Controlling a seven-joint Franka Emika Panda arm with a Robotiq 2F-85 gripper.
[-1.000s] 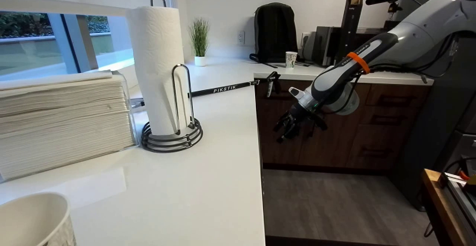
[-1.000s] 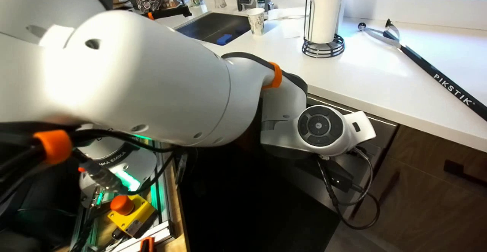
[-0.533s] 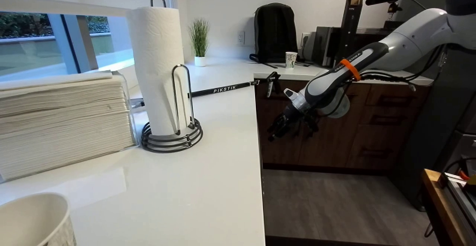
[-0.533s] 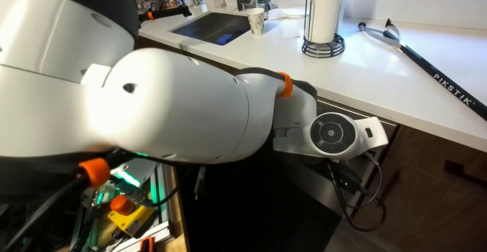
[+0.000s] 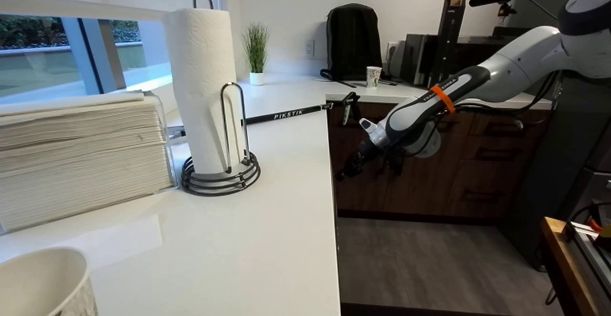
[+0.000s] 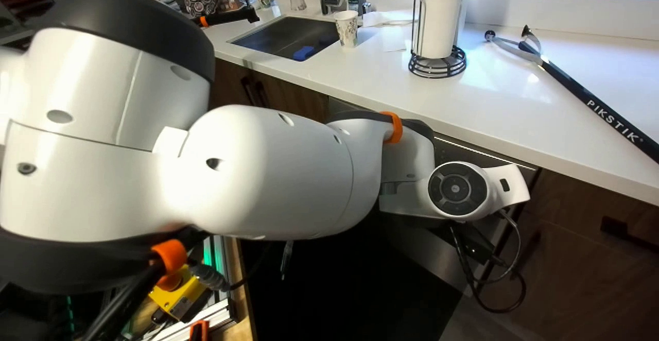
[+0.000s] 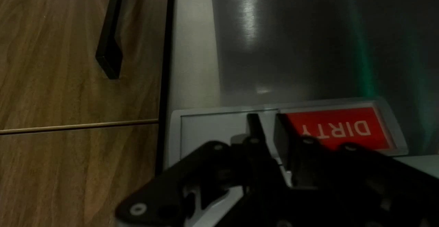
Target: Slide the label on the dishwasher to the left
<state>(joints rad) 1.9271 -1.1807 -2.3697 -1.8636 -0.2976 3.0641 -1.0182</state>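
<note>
In the wrist view, which stands upside down, the label [image 7: 343,129] is a long silver-framed sign on the steel dishwasher [image 7: 274,72]. Its right part shows a red field with DIRTY; a plain grey panel [image 7: 209,126] covers the left part. My gripper [image 7: 267,117] is in front of the sign near where red and grey meet, its fingers close together with a narrow gap and nothing seen between them. A rounded grey patch shows beside the left finger. Whether the fingers touch the sign I cannot tell. An exterior view shows the gripper [image 5: 340,176] low by the counter front.
A brown cabinet [image 7: 68,66] with a black bar handle [image 7: 111,31] adjoins the dishwasher. Above is the white counter [image 5: 281,235], bearing a paper towel roll [image 5: 203,87] and a black PIKSTIK grabber [image 5: 289,114] whose end juts past the edge.
The arm has moved toward the counter front and lower, leftward in an exterior view. My gripper's fingers, spread apart a second ago, have drawn close together.
</note>
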